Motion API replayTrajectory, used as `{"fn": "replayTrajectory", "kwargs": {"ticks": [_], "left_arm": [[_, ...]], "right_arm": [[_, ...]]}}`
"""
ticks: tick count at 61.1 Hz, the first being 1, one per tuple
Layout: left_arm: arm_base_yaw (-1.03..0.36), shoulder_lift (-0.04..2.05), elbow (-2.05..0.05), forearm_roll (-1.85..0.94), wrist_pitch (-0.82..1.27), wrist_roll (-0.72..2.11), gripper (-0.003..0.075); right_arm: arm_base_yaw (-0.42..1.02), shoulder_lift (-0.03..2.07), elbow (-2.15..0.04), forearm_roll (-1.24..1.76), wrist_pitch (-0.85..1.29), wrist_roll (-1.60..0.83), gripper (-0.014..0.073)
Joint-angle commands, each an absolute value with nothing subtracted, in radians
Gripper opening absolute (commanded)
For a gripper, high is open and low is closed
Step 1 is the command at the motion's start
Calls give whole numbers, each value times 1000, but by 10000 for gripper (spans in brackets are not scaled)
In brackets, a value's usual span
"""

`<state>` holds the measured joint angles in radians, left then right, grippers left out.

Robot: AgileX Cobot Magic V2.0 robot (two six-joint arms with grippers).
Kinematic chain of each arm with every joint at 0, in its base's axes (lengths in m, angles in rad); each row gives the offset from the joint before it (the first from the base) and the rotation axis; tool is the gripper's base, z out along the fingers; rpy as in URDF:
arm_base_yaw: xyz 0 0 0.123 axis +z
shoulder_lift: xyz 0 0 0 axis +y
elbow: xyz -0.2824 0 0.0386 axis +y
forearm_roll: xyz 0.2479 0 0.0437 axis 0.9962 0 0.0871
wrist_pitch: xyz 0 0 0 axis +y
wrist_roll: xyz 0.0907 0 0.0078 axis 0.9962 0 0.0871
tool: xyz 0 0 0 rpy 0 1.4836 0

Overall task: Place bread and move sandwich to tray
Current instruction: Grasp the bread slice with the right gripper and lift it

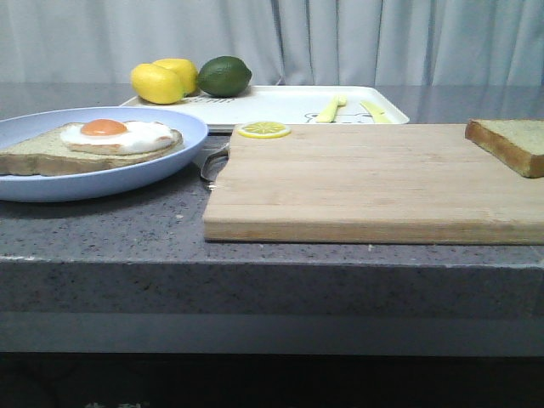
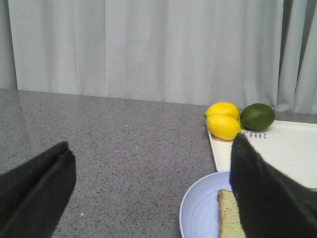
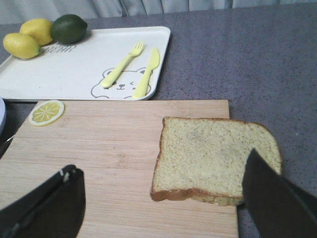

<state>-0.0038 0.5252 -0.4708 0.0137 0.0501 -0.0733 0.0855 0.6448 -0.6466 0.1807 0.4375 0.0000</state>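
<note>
The plain bread point(image 1: 510, 143) lies flat on the right end of the wooden cutting board point(image 1: 374, 183). In the right wrist view the bread point(image 3: 213, 158) overhangs the board's edge, and my right gripper point(image 3: 161, 208) is open and empty, its fingers well above the board. The egg-topped slice point(image 1: 119, 136) lies on the pale blue plate point(image 1: 51, 183) at the left. My left gripper point(image 2: 153, 198) is open and empty above the counter beside the plate point(image 2: 198, 213). Only a corner of that slice point(image 2: 229, 218) shows there. The cream tray point(image 1: 280, 106) stands behind the board. Neither gripper shows in the front view.
Two lemons point(image 1: 161, 81) and an avocado point(image 1: 224, 75) sit on the tray's far left corner, with a yellow fork point(image 3: 123, 63) and knife point(image 3: 147, 72) on its right half. A lemon slice point(image 1: 263, 130) lies on the board's far left corner. Grey curtains hang behind.
</note>
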Motion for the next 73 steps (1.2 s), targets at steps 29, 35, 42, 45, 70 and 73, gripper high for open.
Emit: {"fn": "replayTrajectory", "kwargs": {"ticks": [29,35,42,45,70,73], "left_arm": [[-53,533,-526,-58,55,-75,620],[-86,533,-526,-55,70,-74,620],[-110,533,-526,-54,80,-72,620],[-114,533,-526,-54,76,-72,619],[-114,533,-526,-54,74,-72,620],[-114,533,-526,-54,74,-72,620]], "right_arm": [[-266,1008,-927,158,555,0,650],[-289,1090,-969,158,604,0,650],[-300,1207,-1027,175,662,-15,650],[-300,1253,-1052,203,688,-41,640],[-332,1494,-1115,523,755,-283,524],[-335,1507,-1115,539,757,-302,524]]}}
